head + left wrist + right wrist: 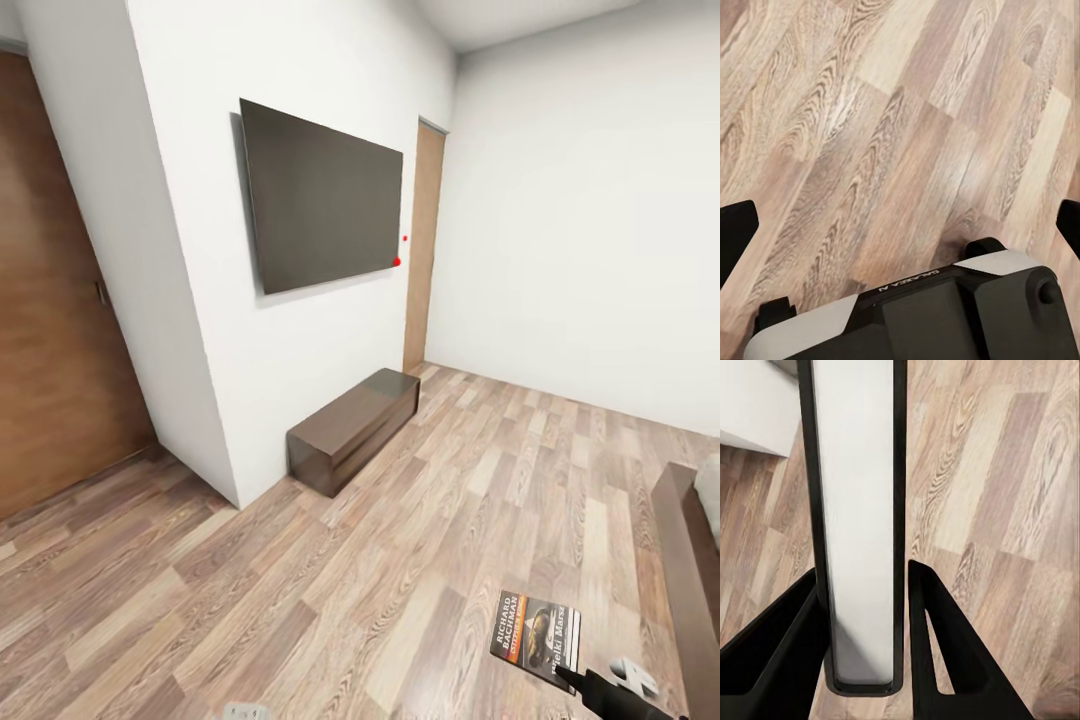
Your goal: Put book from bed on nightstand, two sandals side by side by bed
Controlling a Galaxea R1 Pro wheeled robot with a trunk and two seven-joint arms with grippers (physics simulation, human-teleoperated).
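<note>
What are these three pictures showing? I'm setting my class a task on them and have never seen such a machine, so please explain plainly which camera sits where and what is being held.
These are simulator renders from a wheeled robot with two arms. The large picture comes from a camera on its head, looking over a room: wood-plank floor, a dark screen on the white wall, a low dark cabinet beneath it, and the bed at the right edge. The two smaller pictures come from cameras on its wrists, looking along each tool. The right tool is shut on the book, seen edge-on there; the head view shows its cover. The left tool is open, with only floor between its fingers.
</note>
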